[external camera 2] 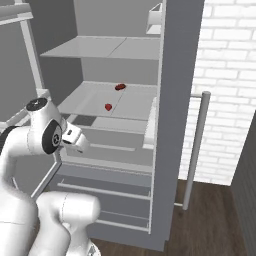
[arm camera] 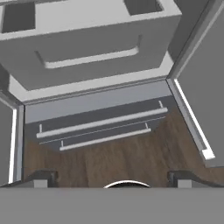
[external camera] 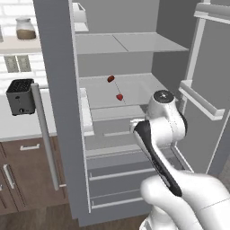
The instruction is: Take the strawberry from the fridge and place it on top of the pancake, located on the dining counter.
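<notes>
We see the fridge (external camera: pixel 63 112) w/ both doors swung wide, pale grey shelves inside. The strawberry (external camera: pixel 119 97) sits on the middle shelf (external camera: pixel 139 87), bright red, toward the front edge; in the right base view it's at (external camera 2: pixel 108 106). A darker maroon fruit (external camera: pixel 110 78) lies on the same shelf at approx 11 o'clock from the strawberry, further back, apart from it; from the right side it shows at (external camera 2: pixel 120 87), at about 1 o'clock from the strawberry.

Our arm is folded in front of the fridge, below the strawberry's shelf. The hand (arm camera: pixel 112 183) points down: its camera looks at the two fridge drawers (arm camera: pixel 98 124) w/ their slim silver handles and the wooden floor (arm camera: pixel 118 159) beneath. Its two dark fingertips (arm camera: pixel 41 180) stand far apart at the bottom corners of that view, so the hand is fully open w/ nothing between them. It's well apart from the strawberry, no contact.

In the left base view, at 9 o'clock from the fridge, a black toaster (external camera: pixel 20 96) stands on the kitchen worktop (external camera: pixel 22 128), and a jar (external camera: pixel 25 28) sits on a wall shelf above it. Right base view has a white brick wall (external camera 2: pixel 225 90) at 3 o'clock, past the fridge's right door and its long handle (external camera 2: pixel 196 150).
</notes>
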You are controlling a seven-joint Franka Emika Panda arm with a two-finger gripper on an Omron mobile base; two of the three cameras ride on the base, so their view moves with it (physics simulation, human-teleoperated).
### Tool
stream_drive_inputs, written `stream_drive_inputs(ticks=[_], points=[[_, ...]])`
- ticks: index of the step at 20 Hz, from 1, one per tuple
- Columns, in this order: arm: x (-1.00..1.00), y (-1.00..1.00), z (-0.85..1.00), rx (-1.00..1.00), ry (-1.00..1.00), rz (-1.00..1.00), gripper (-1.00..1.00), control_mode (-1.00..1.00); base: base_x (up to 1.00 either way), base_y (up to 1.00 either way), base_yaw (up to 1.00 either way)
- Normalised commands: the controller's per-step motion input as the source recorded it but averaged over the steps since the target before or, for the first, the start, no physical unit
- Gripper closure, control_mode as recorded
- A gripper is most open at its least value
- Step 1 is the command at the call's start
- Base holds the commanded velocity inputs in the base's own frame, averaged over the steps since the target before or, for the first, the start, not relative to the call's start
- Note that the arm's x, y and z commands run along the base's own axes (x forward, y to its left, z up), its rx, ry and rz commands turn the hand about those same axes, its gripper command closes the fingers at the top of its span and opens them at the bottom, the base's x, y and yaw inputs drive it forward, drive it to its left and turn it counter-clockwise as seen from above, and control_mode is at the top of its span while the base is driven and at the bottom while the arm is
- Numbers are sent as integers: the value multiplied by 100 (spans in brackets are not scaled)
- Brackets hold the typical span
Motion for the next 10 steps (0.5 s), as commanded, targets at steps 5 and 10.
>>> stream_drive_inputs(ticks=[5, 10], points=[[13, -88, -57, -24, 8, 0, -100, -100, 0, 0, 0], [20, -48, 49, 17, 6, 4, -100, -100, 0, 0, 0]])
